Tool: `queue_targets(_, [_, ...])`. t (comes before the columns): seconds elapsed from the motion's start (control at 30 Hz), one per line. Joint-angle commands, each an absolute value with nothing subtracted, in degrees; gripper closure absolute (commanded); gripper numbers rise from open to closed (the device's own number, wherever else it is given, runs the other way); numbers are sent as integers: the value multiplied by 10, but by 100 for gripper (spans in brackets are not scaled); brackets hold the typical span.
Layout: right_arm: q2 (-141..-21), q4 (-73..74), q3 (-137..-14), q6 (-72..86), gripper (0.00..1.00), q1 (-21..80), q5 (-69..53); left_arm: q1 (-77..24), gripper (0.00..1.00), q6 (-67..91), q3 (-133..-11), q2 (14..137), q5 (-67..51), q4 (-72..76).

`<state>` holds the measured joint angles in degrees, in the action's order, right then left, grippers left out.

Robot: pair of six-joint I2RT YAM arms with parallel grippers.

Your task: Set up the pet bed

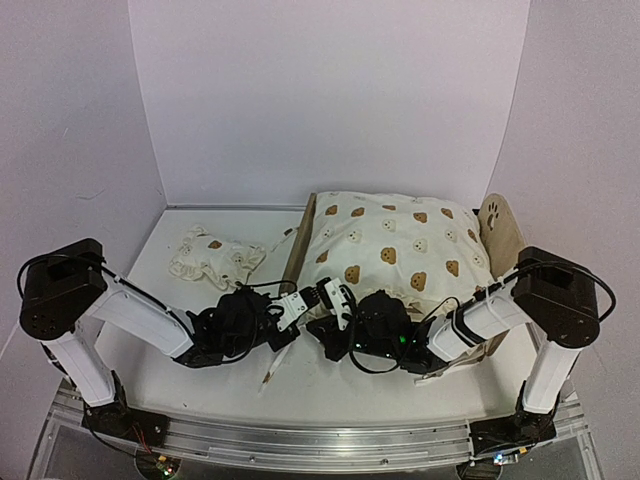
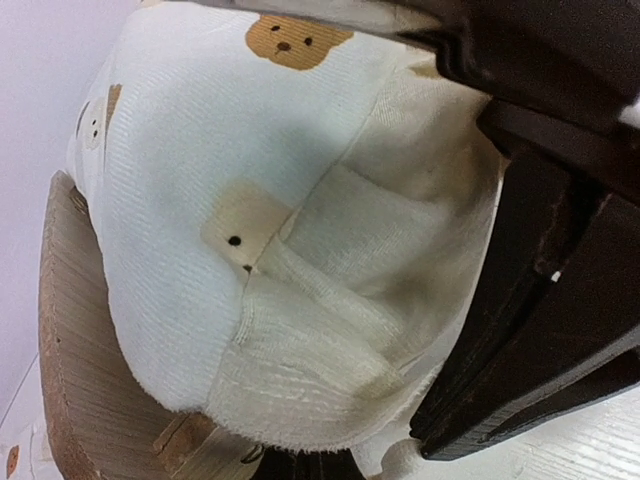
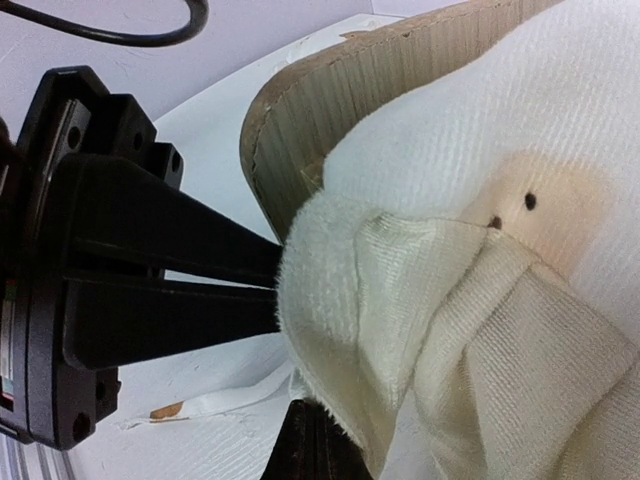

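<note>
The pet bed (image 1: 497, 228) is a light-wood frame with a paw-print headboard at the right and a low footboard (image 1: 297, 252) at the left. A large cream bear-print cushion (image 1: 395, 245) lies over it and hides its base. Both grippers meet at the cushion's near left corner. My left gripper (image 1: 316, 298) is shut on the ruffled edge (image 2: 300, 400), only its dark tip (image 2: 300, 465) showing. My right gripper (image 1: 340, 322) is shut on the same ruffle (image 3: 350, 330), its tip (image 3: 315, 445) under the fabric. The bed's wood (image 2: 70, 340) (image 3: 330, 90) sits just behind.
A small bear-print pillow (image 1: 210, 256) lies on the white table (image 1: 200, 385) to the left of the bed. A loose cushion tie (image 1: 276, 364) (image 3: 215, 403) trails on the table near the grippers. White walls close the back and both sides.
</note>
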<state>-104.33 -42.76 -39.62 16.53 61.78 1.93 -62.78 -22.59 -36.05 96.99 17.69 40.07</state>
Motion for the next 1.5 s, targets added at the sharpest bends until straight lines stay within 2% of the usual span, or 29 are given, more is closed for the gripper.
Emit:
queue_targets(0.0, [-1028,-465,-417,165,100,613,24,-618,100,-210,-367,927,137,414])
queue_targets(0.43, [-1061,-473,-468,127,100,610,-13,-612,100,-139,-331,861,80,346])
queue_targets(0.67, [-1070,-473,-468,145,100,606,86,-591,100,-105,-335,845,45,315])
queue_targets(0.8, [-1077,-496,-467,144,100,604,84,-582,100,-79,-340,832,15,298])
queue_targets(1.17, [-1131,-592,-483,180,100,552,-75,-539,100,10,-362,840,-94,260])
queue_targets(1.37, [-1157,-620,-507,189,100,524,-204,-533,100,27,-372,860,-108,253])
queue_targets(1.47, [-1168,-627,-516,193,100,522,-216,-531,100,36,-373,861,-108,248])
